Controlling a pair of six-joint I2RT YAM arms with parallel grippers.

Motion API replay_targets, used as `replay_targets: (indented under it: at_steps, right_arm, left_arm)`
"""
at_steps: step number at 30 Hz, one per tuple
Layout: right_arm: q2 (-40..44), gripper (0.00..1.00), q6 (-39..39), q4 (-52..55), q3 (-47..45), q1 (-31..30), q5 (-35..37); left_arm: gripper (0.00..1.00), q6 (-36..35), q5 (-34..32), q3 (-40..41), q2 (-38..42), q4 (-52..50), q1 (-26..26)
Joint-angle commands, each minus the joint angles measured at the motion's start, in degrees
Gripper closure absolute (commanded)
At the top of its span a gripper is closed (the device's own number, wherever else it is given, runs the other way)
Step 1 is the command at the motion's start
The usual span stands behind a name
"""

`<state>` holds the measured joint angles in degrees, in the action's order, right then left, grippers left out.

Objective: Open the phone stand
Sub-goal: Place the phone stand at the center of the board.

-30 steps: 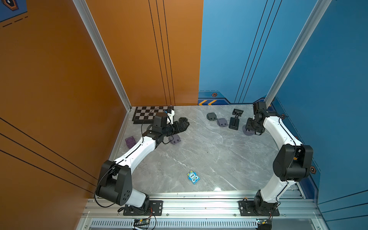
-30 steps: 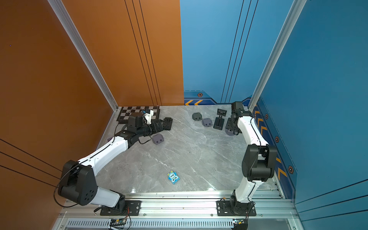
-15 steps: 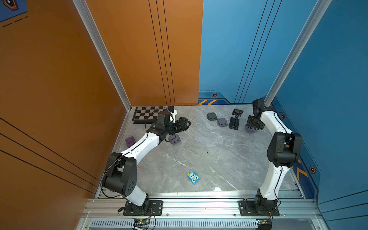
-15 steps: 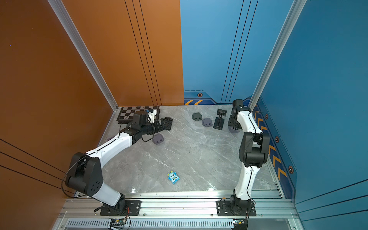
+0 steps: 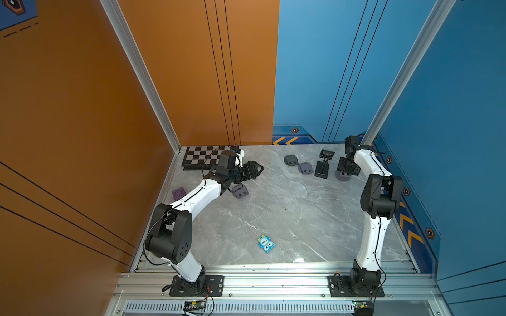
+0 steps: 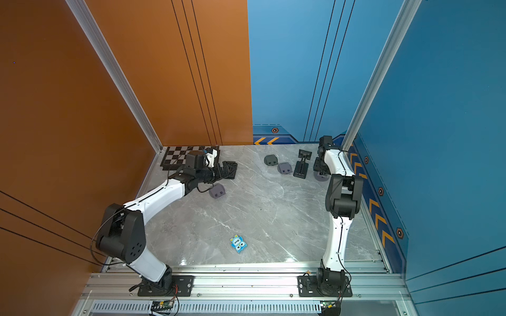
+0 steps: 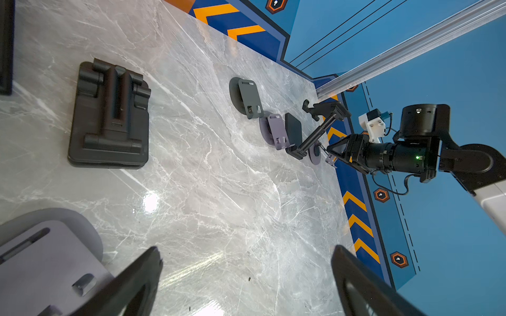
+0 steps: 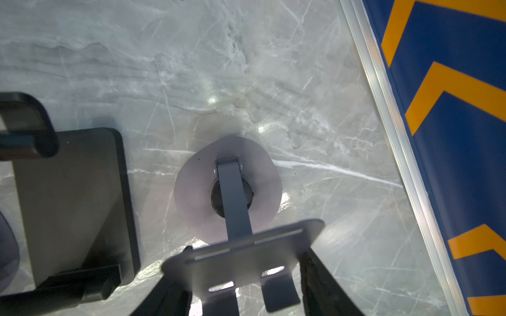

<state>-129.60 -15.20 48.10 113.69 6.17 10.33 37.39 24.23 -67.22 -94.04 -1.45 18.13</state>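
The right gripper [image 8: 246, 253] reaches down at the far right edge of the grey marble-patterned table [image 5: 287, 213], close to the blue wall with orange chevrons. Its jaws are closed on the lilac-grey metal phone stand with a round base [image 8: 235, 208]. In the right wrist view the stand's flat rest plate lies crosswise between the two black fingers [image 8: 320, 279], one at each short edge. The plate is lifted on its narrow hinge arm, while the round base sits flat on the table beyond the fingertips. In both top views that base shows just under the gripper [image 5: 345, 171], beside a black telescopic stand with a square base [image 5: 323, 164]. The left gripper [image 7: 246, 249] hangs well above the table's far left part with its jaws spread wide and nothing between them. It is near a folded lilac stand [image 5: 240, 191] and a folded black stand [image 7: 109, 117], well apart from the task's stand.
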Motion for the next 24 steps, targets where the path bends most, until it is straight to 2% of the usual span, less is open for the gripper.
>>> replay_targets:
  at_steps: [1, 10, 13, 19, 24]
  right_arm:
    - [-1.65, 0.56, -0.18, 2.89, 3.07, 0.37, -0.06]
    - [-1.64, 0.30, -1.15, 3.45, 3.91, 1.28, -1.01]
    - [-1.37, 0.24, -1.37, 3.58, 3.91, 1.38, -1.31]
    - [0.02, 0.02, -2.30, 4.11, 3.48, 1.65, -0.75]
    - [2.18, 0.00, -3.33, 5.17, 3.21, 1.80, -0.57]
  left_arm:
    - [0.02, -0.23, 0.74, -1.73, -1.14, -0.66, 0.55]
    - [0.02, -0.47, 0.86, -1.95, -1.37, -0.73, 0.77]
    - [0.02, -0.44, 0.89, -1.69, -1.22, -0.70, 0.77]
    - [0.02, -0.51, 0.87, -0.91, -0.28, -0.69, 0.77]
    - [0.02, -0.49, 0.66, -0.44, 0.73, -0.74, 0.77]
